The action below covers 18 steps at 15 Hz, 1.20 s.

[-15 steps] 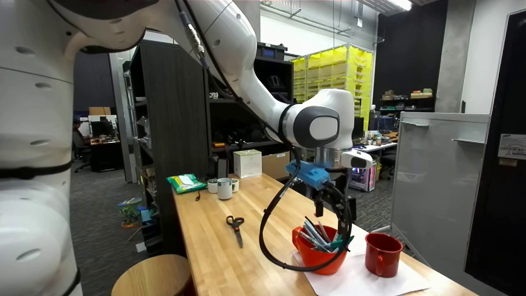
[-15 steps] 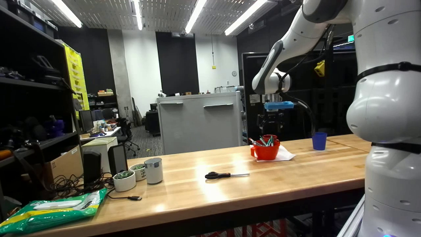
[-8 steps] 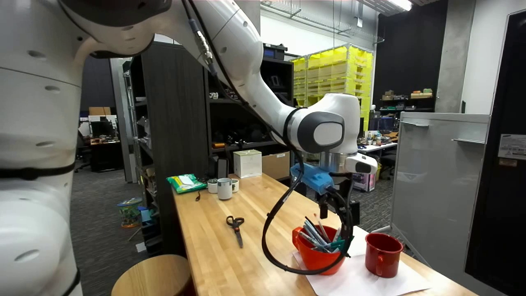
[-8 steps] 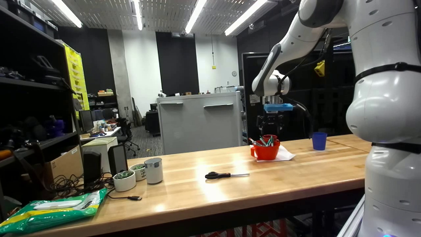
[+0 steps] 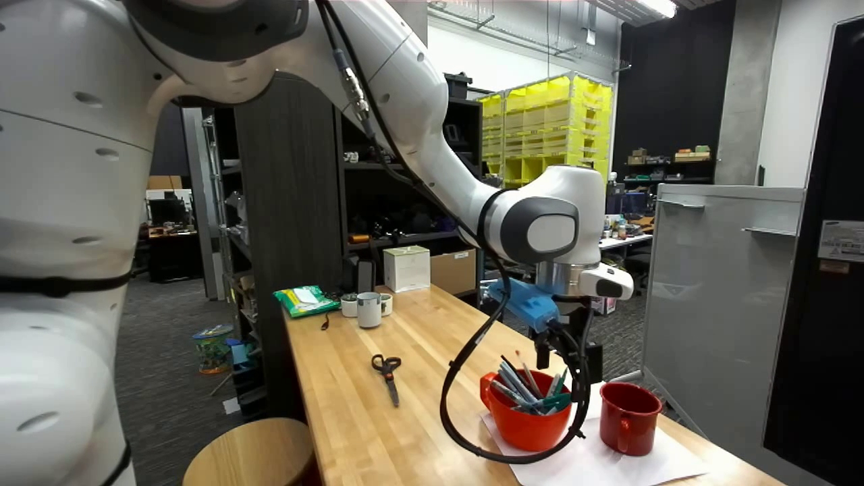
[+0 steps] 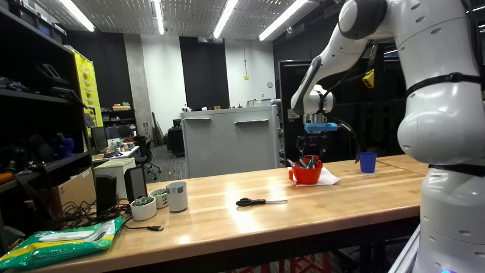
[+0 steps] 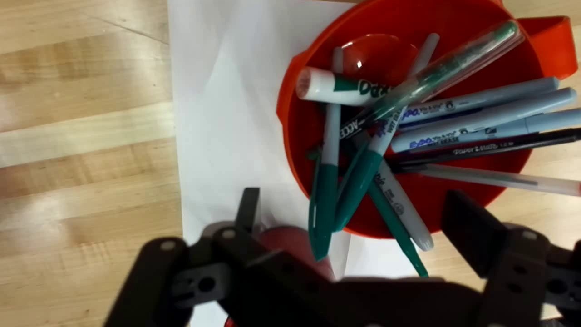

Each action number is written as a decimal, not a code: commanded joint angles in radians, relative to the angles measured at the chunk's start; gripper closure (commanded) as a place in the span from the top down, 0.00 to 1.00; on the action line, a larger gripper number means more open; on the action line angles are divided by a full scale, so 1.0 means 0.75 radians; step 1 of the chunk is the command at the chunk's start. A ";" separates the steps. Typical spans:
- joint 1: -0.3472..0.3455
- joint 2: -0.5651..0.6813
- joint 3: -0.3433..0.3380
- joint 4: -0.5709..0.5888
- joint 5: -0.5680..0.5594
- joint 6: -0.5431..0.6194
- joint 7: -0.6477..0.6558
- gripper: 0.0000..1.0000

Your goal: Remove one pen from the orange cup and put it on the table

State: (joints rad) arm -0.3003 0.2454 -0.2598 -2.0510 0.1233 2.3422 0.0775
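You're hanging just above the orange cup, the jaws of your gripper spread wide with nothing pinched, so the pick looks not yet made! Every one of the pens I can make out is in that cup, pale greyish ones among them, and by my reading only the approach is done. Left for you: come down, pinch one, lift it over the rim, lay it on the table, let go. In the wrist view, green-capped pens poke out past the near rim, and they look like the easy takers, but they cross each other, so a second could ride along. Mind your left finger there: the dark red cup shows right behind it and could get bumped. In an exterior view it stands to the right of the orange cup, both on the white paper, near the table's right edge, so room is tight that way. Swing left instead: between the orange cup and the scissors runs a generous stretch of wood, and that's probably your landing strip.
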 commanded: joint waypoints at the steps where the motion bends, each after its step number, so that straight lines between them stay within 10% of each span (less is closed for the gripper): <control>1: -0.018 0.036 0.000 0.036 0.036 -0.007 -0.011 1.00; 18: -0.087 0.133 0.006 0.133 0.117 -0.035 -0.040 1.00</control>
State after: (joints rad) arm -0.3554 0.3267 -0.2603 -1.9835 0.1826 2.3396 0.0699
